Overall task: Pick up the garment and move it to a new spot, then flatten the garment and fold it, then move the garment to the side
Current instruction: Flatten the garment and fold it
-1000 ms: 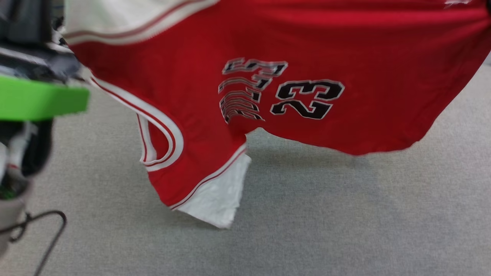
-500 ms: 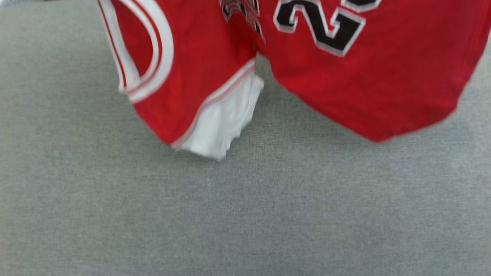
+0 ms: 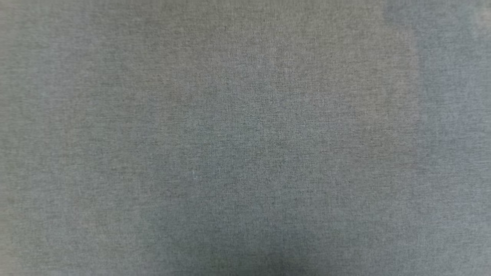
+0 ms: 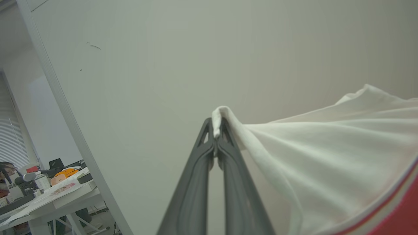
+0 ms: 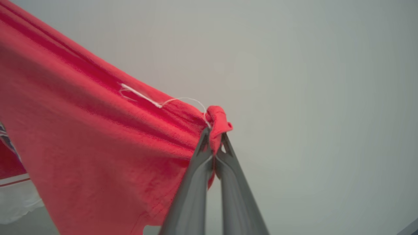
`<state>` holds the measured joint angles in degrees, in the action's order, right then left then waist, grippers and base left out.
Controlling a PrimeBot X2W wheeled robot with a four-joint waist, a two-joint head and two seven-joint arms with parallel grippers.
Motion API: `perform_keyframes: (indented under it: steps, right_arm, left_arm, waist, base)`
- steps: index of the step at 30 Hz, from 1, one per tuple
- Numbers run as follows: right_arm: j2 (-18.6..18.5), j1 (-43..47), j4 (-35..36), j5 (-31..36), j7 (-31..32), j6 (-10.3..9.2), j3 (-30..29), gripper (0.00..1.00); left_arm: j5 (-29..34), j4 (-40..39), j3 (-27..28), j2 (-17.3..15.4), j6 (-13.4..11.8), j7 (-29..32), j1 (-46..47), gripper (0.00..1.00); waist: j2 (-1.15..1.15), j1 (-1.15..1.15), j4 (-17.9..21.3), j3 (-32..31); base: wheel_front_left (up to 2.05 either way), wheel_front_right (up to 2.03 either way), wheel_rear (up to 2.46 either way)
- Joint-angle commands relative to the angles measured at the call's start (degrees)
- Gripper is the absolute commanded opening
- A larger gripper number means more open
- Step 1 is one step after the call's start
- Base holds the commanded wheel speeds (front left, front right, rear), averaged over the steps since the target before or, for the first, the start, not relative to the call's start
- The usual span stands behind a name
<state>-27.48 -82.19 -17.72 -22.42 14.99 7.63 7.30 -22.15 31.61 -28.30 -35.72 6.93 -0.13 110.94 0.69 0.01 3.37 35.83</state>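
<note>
The garment hangs stretched between my two grippers. In the left wrist view my left gripper [image 4: 215, 130] is shut on the edge of a white sleeve of the garment [image 4: 326, 156], which drapes off to the right, with red cloth at the lower right corner. In the right wrist view my right gripper [image 5: 214, 138] is shut on a bunched red corner of the garment [image 5: 81, 137]; the red cloth falls away to the left, with a loose white thread near the pinch.
The head view looks down on a plain grey fabric surface [image 3: 245, 138]. A pale wall [image 4: 196, 65] stands behind both grippers. A white desk [image 4: 58, 195] with clutter sits at the lower left of the left wrist view.
The head camera has tilted, so the garment and the green thing at the left have slid up and out of the head view, leaving only grey surface.
</note>
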Motion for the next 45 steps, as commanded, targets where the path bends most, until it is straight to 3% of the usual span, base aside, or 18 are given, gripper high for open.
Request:
perform_keyframes:
  steps: [1, 7, 13, 18, 25, 30, 35, 45]
  right_arm:
    - [0.0, -2.1, -3.2, 1.6, -1.4, -0.14, -0.6, 0.00]
    - [3.7, -8.4, -14.4, 7.2, -8.8, -0.14, -1.2, 0.00]
    - [7.8, -7.2, -22.3, 8.8, -15.9, -0.14, 0.7, 0.00]
    - [10.4, -1.7, -26.3, 7.7, -21.1, -0.14, 5.0, 0.00]
    - [12.3, 9.2, -30.5, 4.0, -26.6, -0.14, 10.5, 0.00]
    - [11.5, 19.0, -31.0, -0.2, -28.1, -0.14, 15.1, 0.00]
    - [8.0, 29.9, -29.4, -6.6, -28.5, -0.14, 20.8, 0.00]
    - [2.6, 45.0, -24.7, -18.8, -28.1, -0.14, 25.0, 0.00]
  left_arm:
    - [1.0, 3.0, 0.4, -0.1, -0.3, -1.4, 2.4, 0.00]
    - [1.5, 14.1, -1.6, 3.8, 0.0, -8.9, 4.0, 0.00]
    - [0.9, 19.6, -3.5, 7.3, 0.2, -14.1, -3.2, 0.00]
    - [-0.2, 16.5, -3.5, 9.4, 0.4, -14.8, -12.7, 0.00]
    - [-1.3, 6.5, -0.1, 10.9, -0.9, -14.9, -33.3, 0.00]
    - [-1.7, -0.1, 1.5, 10.9, -2.3, -14.9, -49.5, 0.00]
    - [-5.5, -3.2, 3.2, 10.6, -3.5, -14.7, -66.2, 0.00]
    - [-8.5, -11.4, 0.8, 8.3, -6.4, -11.2, -88.9, 0.00]
  waist:
    - [-0.69, -0.01, 1.1, 4.2]
    - [-0.69, -0.01, 0.4, 6.6]
    - [-0.69, -0.01, -0.9, 6.4]
    - [-0.69, -0.01, -1.2, 3.8]
    - [-0.69, -0.01, -2.0, -4.4]
    - [-0.69, -0.01, -2.3, -11.3]
    - [-0.69, -0.01, -3.5, -17.3]
    - [-0.69, -0.01, -5.3, -24.8]
  base:
    - [0.00, 0.00, 0.00]
    - [0.00, 0.00, 0.00]
    - [0.00, 0.00, 0.00]
    - [0.00, 0.00, 0.00]
    - [0.00, 0.00, 0.00]
    - [0.00, 0.00, 0.00]
    - [0.00, 0.00, 0.00]
    - [0.00, 0.00, 0.00]
